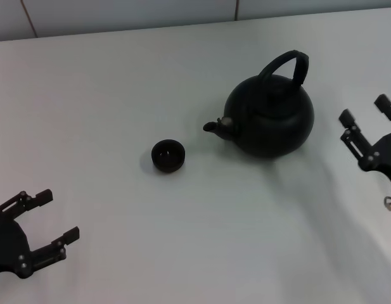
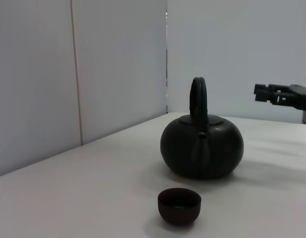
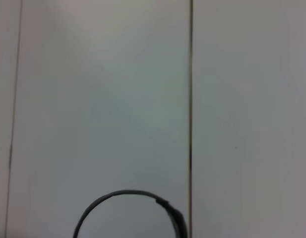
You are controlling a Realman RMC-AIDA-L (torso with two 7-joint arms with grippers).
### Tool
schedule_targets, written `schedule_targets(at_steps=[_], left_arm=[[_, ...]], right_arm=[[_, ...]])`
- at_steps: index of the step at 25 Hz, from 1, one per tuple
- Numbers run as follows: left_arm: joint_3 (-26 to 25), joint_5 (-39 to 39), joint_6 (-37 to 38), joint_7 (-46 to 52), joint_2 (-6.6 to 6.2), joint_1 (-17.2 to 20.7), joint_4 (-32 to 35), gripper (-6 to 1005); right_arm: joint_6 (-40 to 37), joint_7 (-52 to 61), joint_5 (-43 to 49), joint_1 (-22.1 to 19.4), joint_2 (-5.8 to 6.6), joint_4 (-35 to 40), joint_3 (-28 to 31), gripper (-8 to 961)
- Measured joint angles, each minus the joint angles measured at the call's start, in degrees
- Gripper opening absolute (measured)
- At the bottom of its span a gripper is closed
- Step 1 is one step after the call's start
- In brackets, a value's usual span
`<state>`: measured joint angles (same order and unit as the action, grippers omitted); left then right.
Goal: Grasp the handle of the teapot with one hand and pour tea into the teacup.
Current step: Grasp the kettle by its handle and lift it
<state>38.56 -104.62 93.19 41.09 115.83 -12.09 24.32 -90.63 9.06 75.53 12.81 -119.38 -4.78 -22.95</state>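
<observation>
The matte-black teapot [image 1: 271, 117] stands upright on the white table, its stubby spout pointing left toward the teacup [image 1: 167, 156]. Its arched handle [image 1: 287, 65] rises over the top. The tiny dark teacup sits a short way left of the spout, apart from it. My right gripper [image 1: 366, 111] is open at the right edge, level with the teapot and apart from it. My left gripper [image 1: 57, 216] is open near the lower left, far from both. The left wrist view shows the teapot [image 2: 202, 146], its handle [image 2: 199, 99], the cup [image 2: 179, 205] and the right gripper [image 2: 272, 94]. The right wrist view shows only the handle's arc [image 3: 128, 210].
The white table [image 1: 119, 95] runs back to a pale panelled wall [image 1: 119, 16]. A small metal ring [image 1: 390, 202] shows at the right edge beside my right arm.
</observation>
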Motion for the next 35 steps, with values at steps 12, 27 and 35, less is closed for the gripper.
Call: schedule_targets(at_steps=[12, 27, 35], left_arm=[[-1.2, 0.0, -0.3, -0.2, 0.55, -0.7, -0.2, 810], [-3.8, 0.2, -1.0, -0.4, 1.84, -1.0, -0.2, 809], [-4.1, 0.2, -1.0, -0.4, 2.02, -1.0, -0.3, 809]], right_arm=[[6.8, 10.1, 2.2, 4.0, 0.33, 6.9, -0.3, 668], [19.1, 28.0, 11.0, 12.4, 0.65, 18.3, -2.9, 669], [22.6, 30.6, 11.1, 14.7, 0.89, 19.7, -6.5, 628]])
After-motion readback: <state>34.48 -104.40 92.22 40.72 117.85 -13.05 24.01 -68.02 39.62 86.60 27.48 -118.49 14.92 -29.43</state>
